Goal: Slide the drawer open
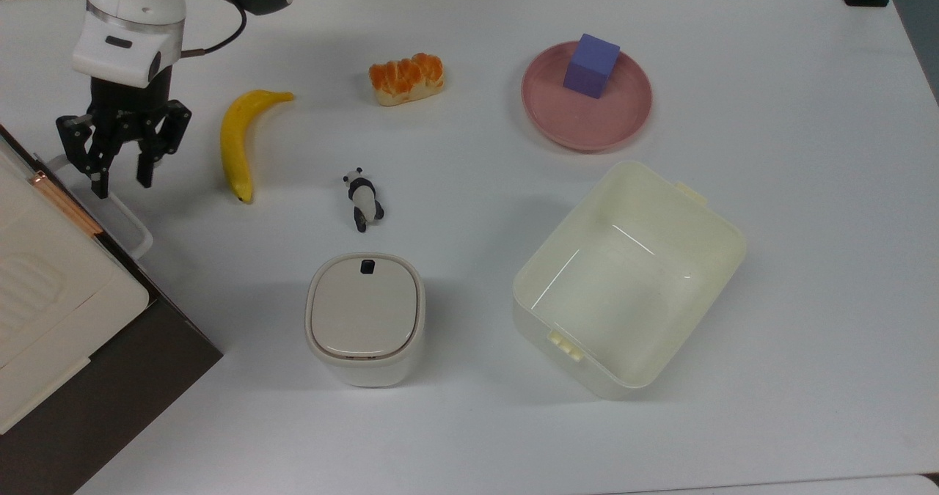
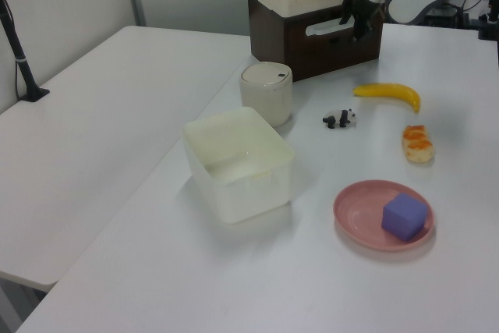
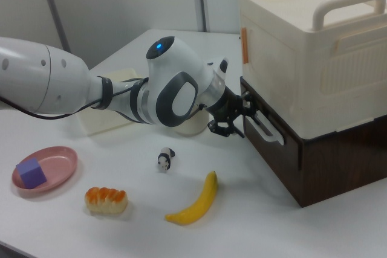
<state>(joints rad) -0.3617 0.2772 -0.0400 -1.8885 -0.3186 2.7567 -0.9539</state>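
Observation:
The drawer [image 3: 275, 160] has a dark brown front and a white loop handle [image 1: 116, 207]; it is shut, at the top view's left edge under a cream box. In the left view the drawer [image 2: 316, 46] stands at the table's far end. My gripper [image 1: 119, 180] hangs open over the handle's far end, one finger on each side of the handle's outer bar as the top view shows it. In the right view the gripper [image 3: 240, 120] is right in front of the handle [image 3: 269, 129]. I cannot tell whether a finger touches it.
A banana [image 1: 236, 143] lies just to the top view's right of the gripper. A toy panda [image 1: 363, 200], a white lidded bin [image 1: 365, 319], a cream tub [image 1: 704, 220], bread [image 1: 407, 78] and a pink plate [image 1: 546, 117] with a purple cube [image 1: 590, 64] lie further right.

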